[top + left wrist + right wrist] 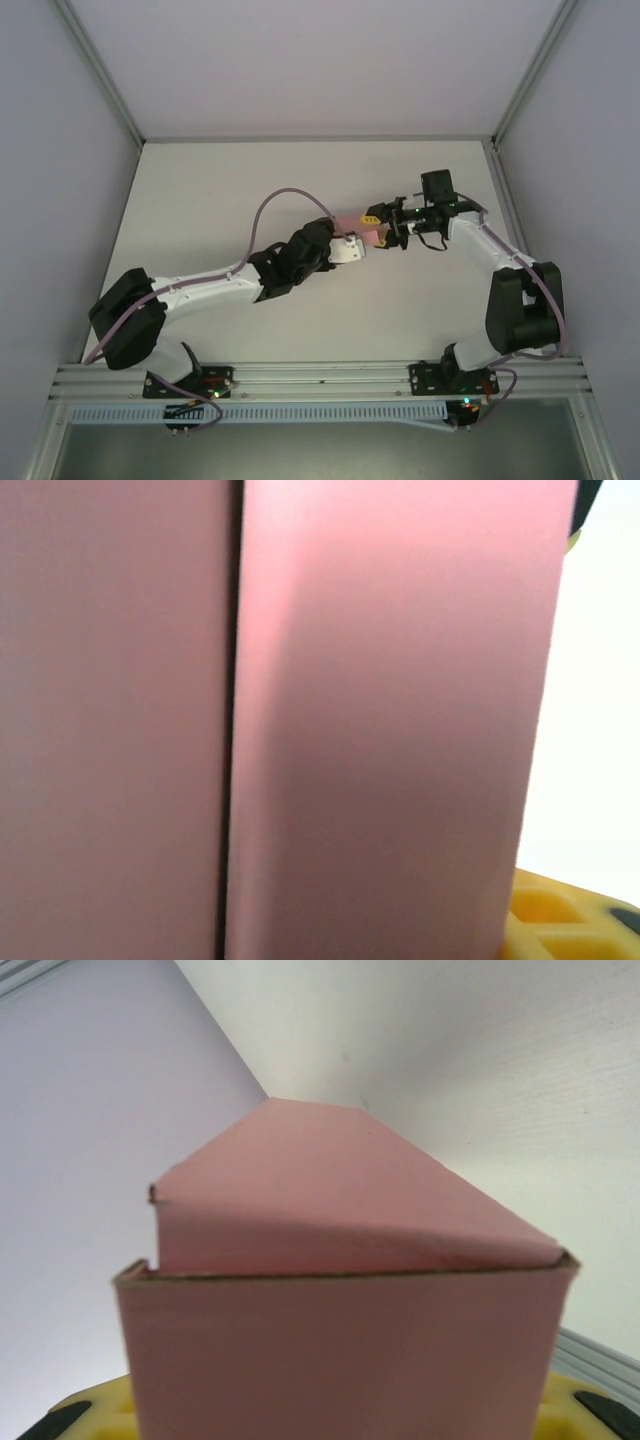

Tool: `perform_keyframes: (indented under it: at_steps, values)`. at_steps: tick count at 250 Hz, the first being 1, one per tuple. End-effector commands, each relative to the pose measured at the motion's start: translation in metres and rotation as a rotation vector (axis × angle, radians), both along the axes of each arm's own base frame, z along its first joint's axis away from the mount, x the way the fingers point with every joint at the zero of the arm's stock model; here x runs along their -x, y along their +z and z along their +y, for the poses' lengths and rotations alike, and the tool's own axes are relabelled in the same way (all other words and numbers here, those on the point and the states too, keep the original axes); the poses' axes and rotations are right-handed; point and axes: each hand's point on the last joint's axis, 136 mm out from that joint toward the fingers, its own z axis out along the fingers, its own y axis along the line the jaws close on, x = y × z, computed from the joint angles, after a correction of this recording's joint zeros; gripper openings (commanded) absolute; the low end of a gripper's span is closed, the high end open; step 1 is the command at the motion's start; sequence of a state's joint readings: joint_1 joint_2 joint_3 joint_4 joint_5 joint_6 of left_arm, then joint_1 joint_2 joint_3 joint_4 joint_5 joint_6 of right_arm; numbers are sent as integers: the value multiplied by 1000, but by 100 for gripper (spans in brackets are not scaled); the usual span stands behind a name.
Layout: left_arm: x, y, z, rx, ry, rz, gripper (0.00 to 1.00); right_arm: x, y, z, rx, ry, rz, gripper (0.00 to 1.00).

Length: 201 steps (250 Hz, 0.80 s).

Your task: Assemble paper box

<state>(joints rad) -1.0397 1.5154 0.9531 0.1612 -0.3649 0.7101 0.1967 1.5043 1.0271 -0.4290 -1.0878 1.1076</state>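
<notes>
Paper box [340, 1350] | in right claw [377, 229], seemingly gripped | left claw [353, 246] beside

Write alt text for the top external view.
A small pink paper box sits between the two grippers over the middle of a white table. The right gripper clasps it from the right; the left gripper meets it from the left.

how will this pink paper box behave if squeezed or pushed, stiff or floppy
Probably light and somewhat flexible: the paper box shows thin raw board edges, so a hard squeeze would likely dent its walls. The slanted top flap looks untucked and may spring open when nudged. Its flat sides should keep it from rolling.
</notes>
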Motion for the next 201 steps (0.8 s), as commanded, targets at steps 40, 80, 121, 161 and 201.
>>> perform_keyframes:
  at_steps: [40,80,121,161,201]
  values:
    - [-9,13,1,28,43,-7,43,-3,9,-7,61,-4,-118,100]
    - [2,-18,11,-38,30,208,42,-43,31,-57,302,-199,-414,100]
    - [24,-60,23,-83,26,505,36,-62,67,-114,608,-317,-810,100]
    - [43,-79,37,-169,2,649,33,-35,91,-75,381,-99,-1129,100]
    - [65,-93,45,-243,-92,745,39,-15,61,-44,279,120,-1161,81]
